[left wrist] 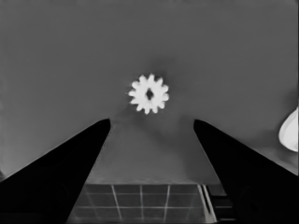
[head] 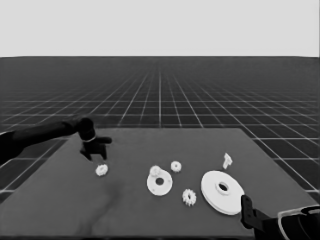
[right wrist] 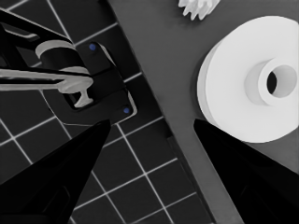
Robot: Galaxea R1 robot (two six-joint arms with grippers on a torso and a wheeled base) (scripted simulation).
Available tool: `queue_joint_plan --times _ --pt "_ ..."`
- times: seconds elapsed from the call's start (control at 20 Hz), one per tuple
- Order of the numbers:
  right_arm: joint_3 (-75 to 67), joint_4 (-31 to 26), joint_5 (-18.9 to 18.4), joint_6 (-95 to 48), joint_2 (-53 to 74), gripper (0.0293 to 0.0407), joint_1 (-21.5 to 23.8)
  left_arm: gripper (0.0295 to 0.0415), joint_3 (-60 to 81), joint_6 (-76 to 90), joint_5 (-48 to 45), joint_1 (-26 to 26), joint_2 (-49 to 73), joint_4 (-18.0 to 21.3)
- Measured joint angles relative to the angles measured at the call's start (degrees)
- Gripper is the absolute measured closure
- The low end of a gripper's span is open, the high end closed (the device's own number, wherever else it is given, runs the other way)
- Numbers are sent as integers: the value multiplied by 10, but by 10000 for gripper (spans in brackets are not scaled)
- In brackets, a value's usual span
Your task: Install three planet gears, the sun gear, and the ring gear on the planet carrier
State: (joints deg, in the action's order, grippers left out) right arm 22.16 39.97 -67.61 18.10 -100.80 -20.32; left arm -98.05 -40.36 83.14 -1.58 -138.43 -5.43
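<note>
Head view: we log the left gripper (head: 95,152) over the table's (head: 60,200) left end, poised just above and behind a gear (head: 101,170) that lies flat and apart from the rest. The smaller round part (head: 160,183) sits mid-table with one gear (head: 155,171) on its rim. A third gear (head: 175,166) lies just beside it and a fourth gear (head: 189,197) nearer the front. The larger round part (head: 222,192) and a thin white piece (head: 227,160) lie to the right. The right gripper (head: 248,212) waits at the lower right corner.

Left wrist view: the left fingers (left wrist: 70,163) are spread wide and empty, the toothed gear ahead of their tips. We judge the step to be picking this gear; next comes a descent to straddle it, then closing.

Right wrist view: the right fingers (right wrist: 60,168) stand apart, holding nothing. The larger part shows a smooth matte face with a raised hub.
</note>
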Motion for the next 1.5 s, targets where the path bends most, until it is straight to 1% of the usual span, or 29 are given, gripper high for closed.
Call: queue_joint_plan --times 0.1,0.15,0.2,0.25,0.35,0.6,0.7,0.75,1.1,1.15,1.2,1.25,1.35,1.5 --pt "0 0 0 0 0 315 0 326 -7 7 -1 0 0 1" --pt "0 0 0 0 0 315 0 326 -32 17 -35 39 -12 -25" --pt "0 0 0 0 0 315 0 326 -55 26 -57 68 -23 -39" --pt "0 0 0 0 0 315 0 326 -72 33 -70 84 -31 -46" --pt "0 0 0 0 0 315 0 326 -91 41 -82 97 -40 -51" --pt "0 0 0 0 0 315 0 326 -100 45 -88 102 -44 -53" --pt "0 0 0 0 0 315 0 395 -101 45 -89 102 -44 -54" --pt "0 0 0 0 0 315 0 398 -101 45 -89 102 -44 -54" --pt "0 0 0 0 0 315 0 398 -101 45 -89 102 -44 -54" --pt "0 0 0 0 0 315 0 398 -46 23 -51 69 -19 -37" --pt "0 0 0 0 0 315 0 398 -24 14 -30 39 -8 -23" --pt "0 0 0 0 0 315 0 398 -16 12 -18 22 -4 -13" --pt "0 0 0 0 0 315 0 398 -11 10 -7 7 -1 -4" --pt "0 0 0 0 0 315 0 398 -10 10 -2 1 -1 0"
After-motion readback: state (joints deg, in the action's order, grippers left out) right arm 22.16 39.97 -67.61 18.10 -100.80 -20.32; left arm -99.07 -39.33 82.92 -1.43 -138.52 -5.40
